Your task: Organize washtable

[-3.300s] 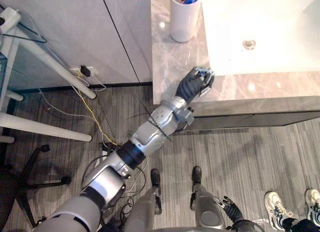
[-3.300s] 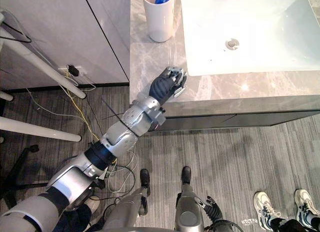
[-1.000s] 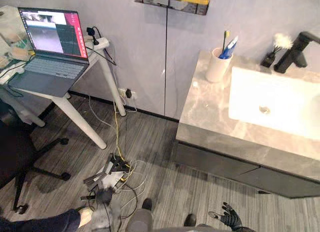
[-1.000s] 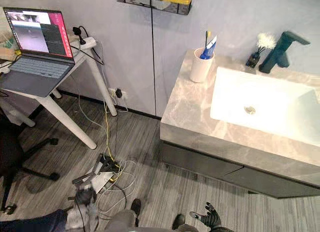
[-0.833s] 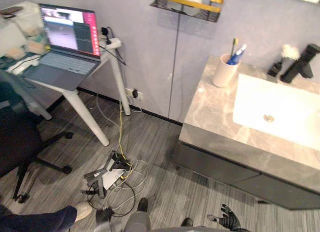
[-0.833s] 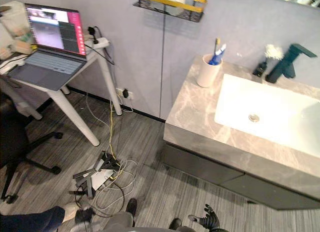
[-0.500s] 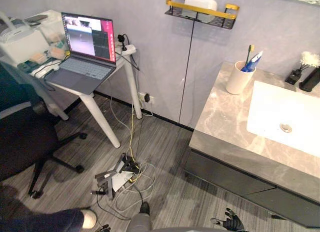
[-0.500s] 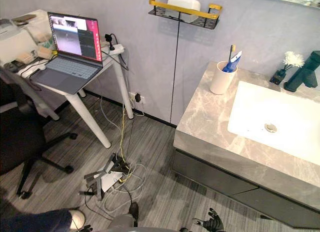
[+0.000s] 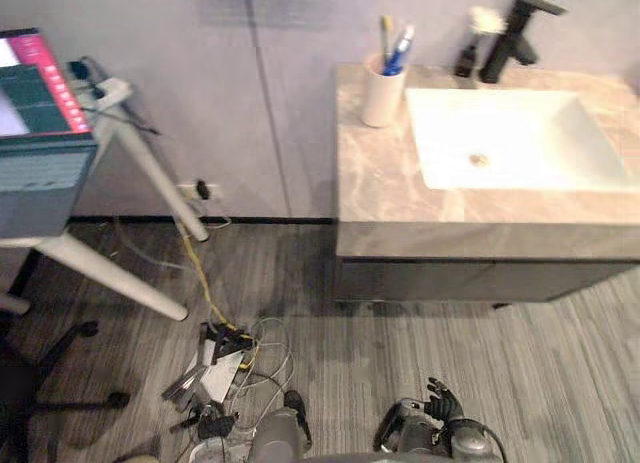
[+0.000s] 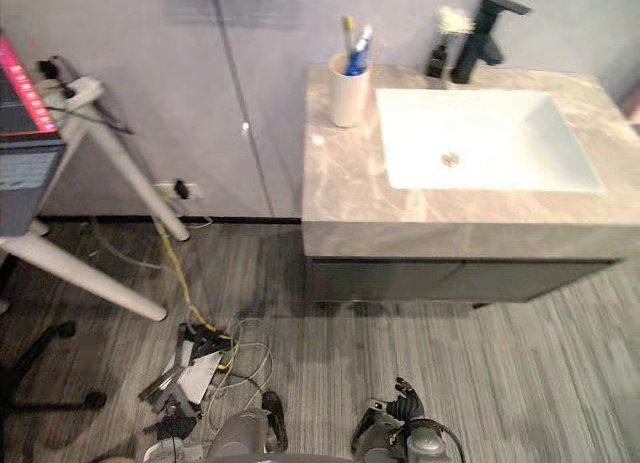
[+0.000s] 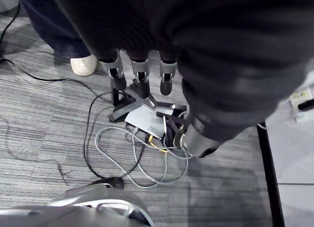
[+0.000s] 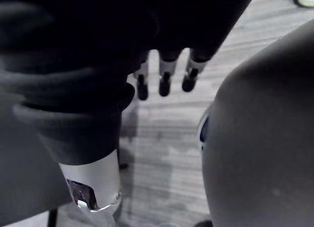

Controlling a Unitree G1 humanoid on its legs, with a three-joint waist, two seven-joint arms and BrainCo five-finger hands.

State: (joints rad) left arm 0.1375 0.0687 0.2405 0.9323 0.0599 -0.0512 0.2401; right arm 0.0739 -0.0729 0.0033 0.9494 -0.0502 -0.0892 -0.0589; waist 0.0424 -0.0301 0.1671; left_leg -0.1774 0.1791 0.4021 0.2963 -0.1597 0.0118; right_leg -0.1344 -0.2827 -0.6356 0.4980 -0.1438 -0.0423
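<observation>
The grey marble washtable (image 9: 380, 183) holds a white basin (image 9: 500, 133). A white cup (image 9: 382, 83) with a toothbrush and a blue tube stands at its back left corner. A black faucet (image 9: 515, 28) and a small dark bottle with a white tuft (image 9: 470, 48) stand behind the basin. My right hand (image 9: 440, 401) hangs low near the floor with straight fingers (image 12: 164, 80) and holds nothing. My left hand (image 11: 140, 72) hangs over the floor cables, its fingers straight and empty. Both hands are far from the counter.
A white desk with a laptop (image 9: 40, 133) stands at the left. A power strip with tangled cables (image 9: 215, 358) lies on the grey floor in front of it. A black chair base (image 9: 40, 388) is at lower left. A person's white shoe (image 11: 83, 65) is near the cables.
The whole view has swung, so the washtable now sits upper right of centre. My left hand, earlier resting on the counter's front edge, now hangs down over the floor. The cup has stayed put.
</observation>
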